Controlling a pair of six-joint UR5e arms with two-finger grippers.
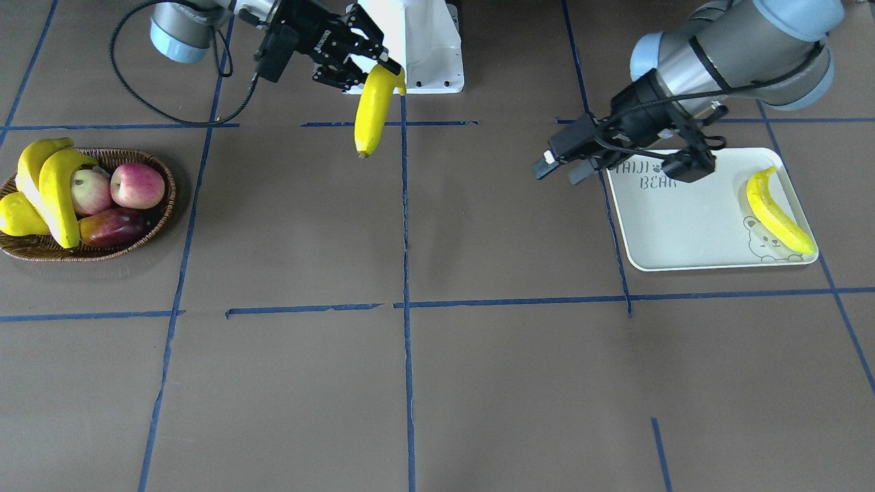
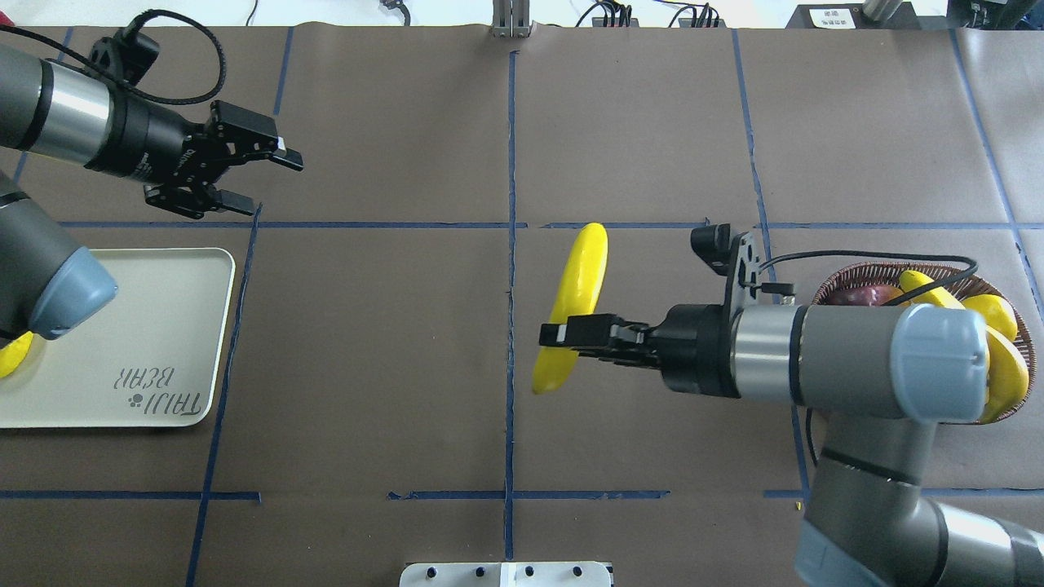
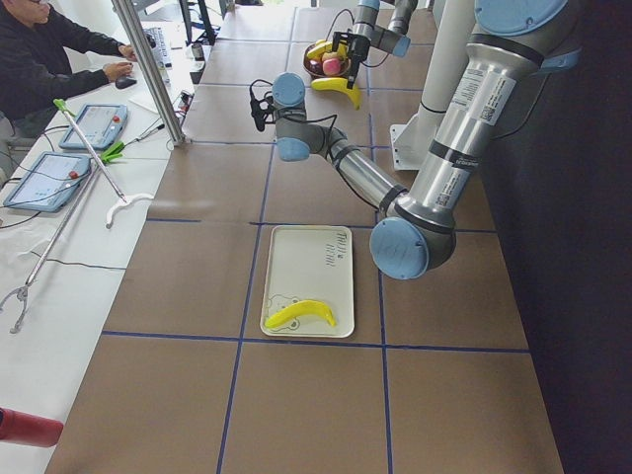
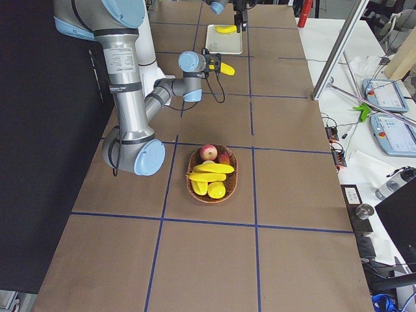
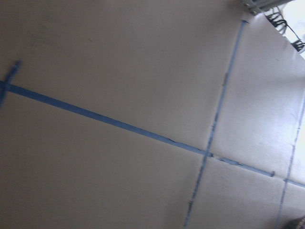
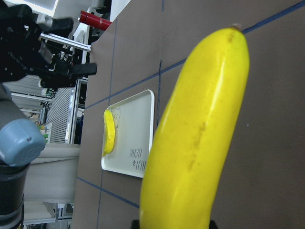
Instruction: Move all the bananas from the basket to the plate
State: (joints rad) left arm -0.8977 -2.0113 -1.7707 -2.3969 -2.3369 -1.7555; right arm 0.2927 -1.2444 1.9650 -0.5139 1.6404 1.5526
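Note:
My right gripper (image 1: 384,74) is shut on one end of a long yellow banana (image 1: 374,113), which hangs in the air over the table's middle (image 2: 575,302). The middle of the right wrist view is filled by this banana (image 6: 200,138). Two more bananas (image 1: 51,181) lie in the woven basket (image 1: 158,222) on the right gripper's side. Another banana (image 1: 778,213) lies on the cream plate (image 1: 677,239). My left gripper (image 2: 267,183) hovers open and holds nothing, just beyond the plate's far corner (image 2: 122,326).
The basket also holds two reddish apples (image 1: 137,184), a dark red fruit (image 1: 109,227) and a plump yellow fruit (image 1: 17,215). The white robot base (image 1: 427,48) stands behind the held banana. A person (image 3: 49,59) sits at a side table with tablets.

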